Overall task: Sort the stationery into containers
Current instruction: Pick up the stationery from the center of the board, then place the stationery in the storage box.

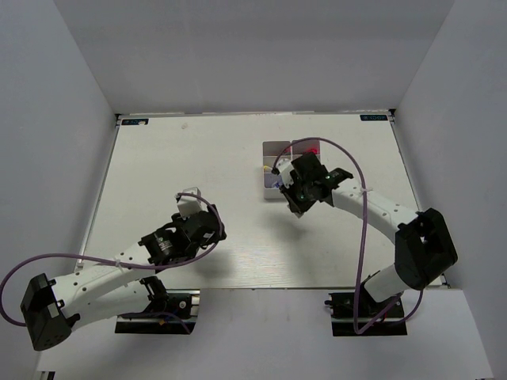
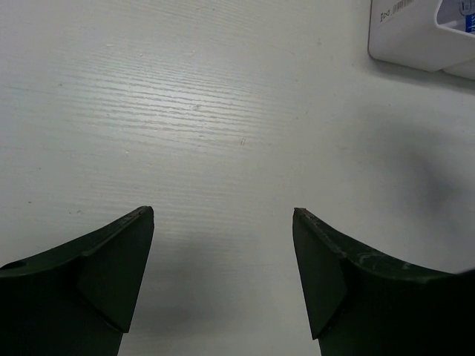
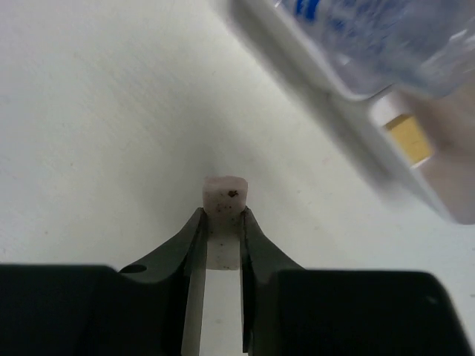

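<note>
- Tabletop (image 1: pixel 198 158), white and faintly grained, is lying inside plain white walls (image 1: pixel 238 55); blue stickers (image 1: pixel 135 121) are sitting at its two far corners, their print too small to read.
- White organiser tray (image 1: pixel 276 147) is standing on the far right part of the table; small print on its corner is showing in the left wrist view, too blurred to read.
- Blue-white tube (image 3: pixel 371 37) is lying in the tray, its blue lettering illegible; a tan eraser (image 3: pixel 409 135) is sitting beside it.
- Right gripper (image 3: pixel 223 222) is pinching a white stick (image 3: pixel 225 194) just beside the tray; the stick's long axis is running along the fingers, its speckled end pointing away from the wrist.
- Left gripper (image 2: pixel 223 215) is hanging over bare table, fingers spread wide, gripping nothing.
</note>
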Motion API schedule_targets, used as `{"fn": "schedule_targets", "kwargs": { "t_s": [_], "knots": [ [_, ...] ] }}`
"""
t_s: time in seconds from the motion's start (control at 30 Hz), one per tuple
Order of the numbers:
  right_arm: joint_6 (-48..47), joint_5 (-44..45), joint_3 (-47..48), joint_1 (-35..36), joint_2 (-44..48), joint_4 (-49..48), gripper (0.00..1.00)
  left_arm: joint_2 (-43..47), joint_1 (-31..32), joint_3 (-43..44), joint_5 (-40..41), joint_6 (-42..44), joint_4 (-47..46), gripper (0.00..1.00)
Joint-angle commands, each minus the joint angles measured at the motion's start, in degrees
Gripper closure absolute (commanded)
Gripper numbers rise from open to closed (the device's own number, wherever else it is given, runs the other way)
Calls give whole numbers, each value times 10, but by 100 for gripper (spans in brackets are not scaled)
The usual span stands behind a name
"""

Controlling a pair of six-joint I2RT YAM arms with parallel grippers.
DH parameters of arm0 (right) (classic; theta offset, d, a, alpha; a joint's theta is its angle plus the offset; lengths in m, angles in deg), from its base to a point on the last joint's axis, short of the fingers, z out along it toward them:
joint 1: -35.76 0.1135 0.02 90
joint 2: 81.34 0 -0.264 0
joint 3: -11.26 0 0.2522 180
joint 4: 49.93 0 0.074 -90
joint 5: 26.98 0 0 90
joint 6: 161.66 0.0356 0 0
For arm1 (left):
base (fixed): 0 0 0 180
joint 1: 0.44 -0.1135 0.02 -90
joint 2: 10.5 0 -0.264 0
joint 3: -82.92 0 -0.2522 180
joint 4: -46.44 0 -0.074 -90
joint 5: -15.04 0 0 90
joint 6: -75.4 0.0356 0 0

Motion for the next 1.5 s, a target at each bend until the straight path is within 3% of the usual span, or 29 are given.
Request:
{"fn": "schedule_targets", "kwargs": {
  "t_s": [0.0, 0.2, 0.67, 1.03, 1.1, 1.37, 1.47],
  "knots": [
    [-31, -8, 51, -12, 13, 6, 100, 10, 1, 5, -6, -4, -8, 15],
    [-80, 21, 69, -45, 35, -69, 100, 23, 1, -1, -6, -4, -8, 15],
    [-159, 98, 103, -91, -17, -118, 100, 18, 1, -1, -6, 7, -30, 15],
    [-160, 74, 102, -106, -50, -115, 73, 13, 1, -1, -6, 7, -35, 14],
    [-161, 66, 103, -108, -52, -112, 73, 13, 1, -1, -6, 7, -35, 14],
    [-161, 56, 94, -114, -53, -99, 54, 18, 1, -11, -6, 7, -40, 14],
    [-155, 48, 95, -114, -50, -96, 52, 18, 1, -11, -6, 7, -40, 14]
  ]
}}
